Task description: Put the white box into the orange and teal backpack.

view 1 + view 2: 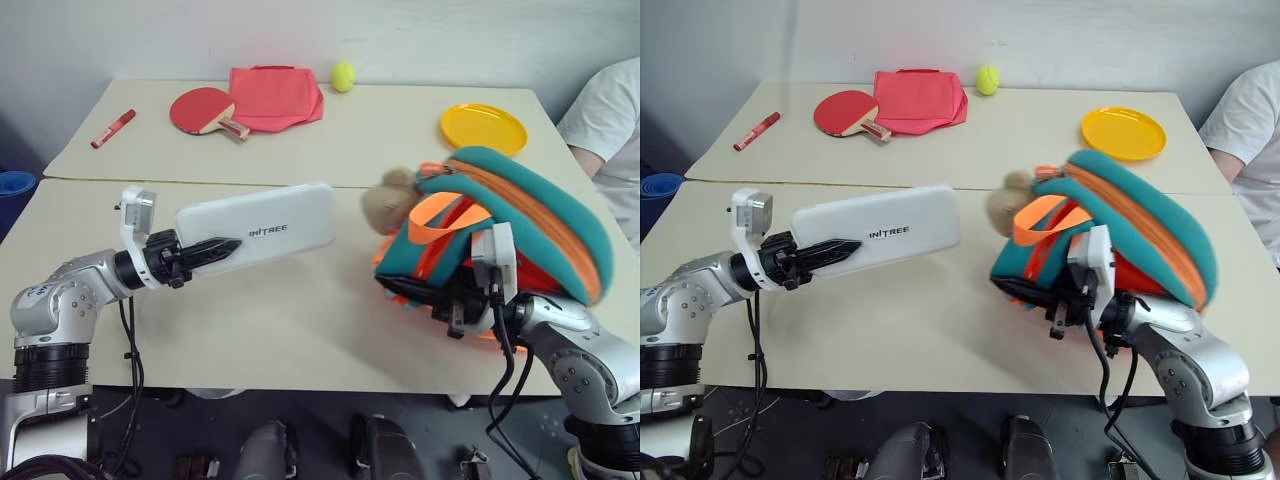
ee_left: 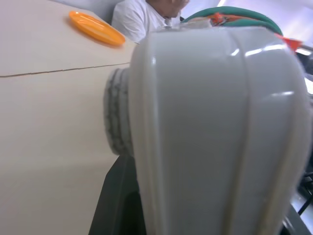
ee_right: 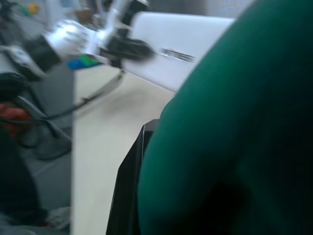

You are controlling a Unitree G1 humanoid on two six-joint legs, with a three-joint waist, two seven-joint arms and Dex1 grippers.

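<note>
Left eye view: left fingers (image 1: 222, 250) clamped on box (image 1: 262, 228), held level above table (image 1: 300, 320), just beside backpack (image 1: 500, 225); right fingers (image 1: 455, 318) clenched on backpack's edge. Risk: box snagging orange straps, missing the opening

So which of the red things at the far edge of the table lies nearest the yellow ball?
The folded red cloth: its right edge lies just beside the yellow ball. The red paddle lies to its left, and the red marker lies farther left still.
</note>
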